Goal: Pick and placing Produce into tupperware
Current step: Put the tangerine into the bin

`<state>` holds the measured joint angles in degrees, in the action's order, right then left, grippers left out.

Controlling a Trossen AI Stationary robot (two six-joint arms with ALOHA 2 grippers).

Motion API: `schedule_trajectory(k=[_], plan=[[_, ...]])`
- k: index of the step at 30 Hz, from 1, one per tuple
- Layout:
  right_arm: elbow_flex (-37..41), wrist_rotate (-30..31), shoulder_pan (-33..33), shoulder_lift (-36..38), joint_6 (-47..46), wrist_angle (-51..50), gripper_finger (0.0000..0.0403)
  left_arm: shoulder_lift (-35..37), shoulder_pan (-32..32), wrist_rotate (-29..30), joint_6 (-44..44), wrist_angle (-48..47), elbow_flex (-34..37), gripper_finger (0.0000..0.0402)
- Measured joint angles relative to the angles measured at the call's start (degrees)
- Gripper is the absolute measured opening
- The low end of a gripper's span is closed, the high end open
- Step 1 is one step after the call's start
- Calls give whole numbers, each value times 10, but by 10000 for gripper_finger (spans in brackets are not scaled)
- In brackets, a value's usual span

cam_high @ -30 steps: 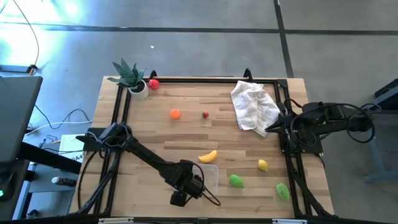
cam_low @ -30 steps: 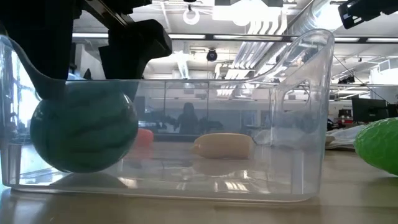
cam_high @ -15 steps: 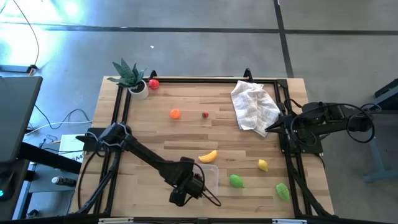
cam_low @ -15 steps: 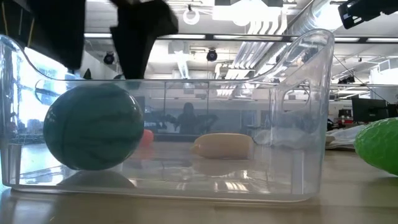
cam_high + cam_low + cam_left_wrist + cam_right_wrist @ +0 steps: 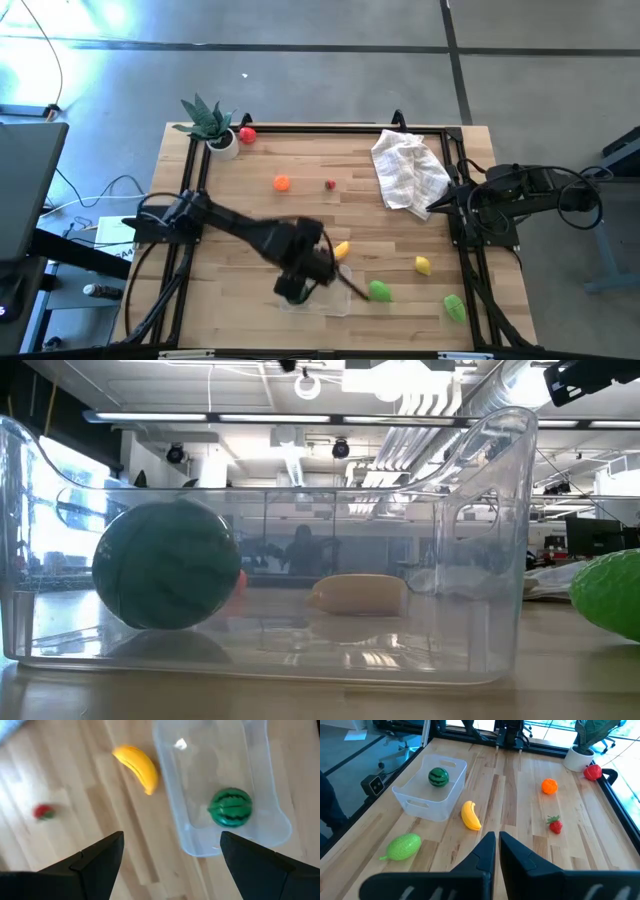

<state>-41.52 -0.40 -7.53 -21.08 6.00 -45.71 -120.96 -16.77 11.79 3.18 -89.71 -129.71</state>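
In tub (image 5: 176, 815): one melon (image 5: 230, 807), alone near an end wall.
Beside tub: banana (image 5: 138, 766), touching neither.
Left gripper (image 5: 170, 855): wide, empty; risen clear since earlier.
Right gripper (image 5: 498, 851): closed, parked.

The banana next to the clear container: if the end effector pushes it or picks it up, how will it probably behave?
The banana looks like smooth, glossy moulded plastic, so it is probably stiff, light and a bit slippery. It lies flat on its curved side on the table, so a push would likely make it slide or spin, not roll. Its narrow middle probably suits a grasp across it.
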Motion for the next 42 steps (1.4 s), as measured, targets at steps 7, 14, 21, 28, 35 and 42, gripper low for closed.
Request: schedule_trajectory(k=[7,14,21,28,35,42], plan=[[0,0,0,1,0,0,16,50,72,-12,-43,-4,1,301],[0,0,0,1,0,0,16,95,142,-19,-90,-3,60,279],[0,0,0,1,0,0,16,143,221,-19,-162,1,180,268],[0,0,0,1,0,0,16,207,311,-61,-261,121,323,265],[0,0,0,1,0,0,16,260,416,-165,-337,222,465,265],[0,0,0,1,0,0,16,264,487,-210,-422,291,536,265]])
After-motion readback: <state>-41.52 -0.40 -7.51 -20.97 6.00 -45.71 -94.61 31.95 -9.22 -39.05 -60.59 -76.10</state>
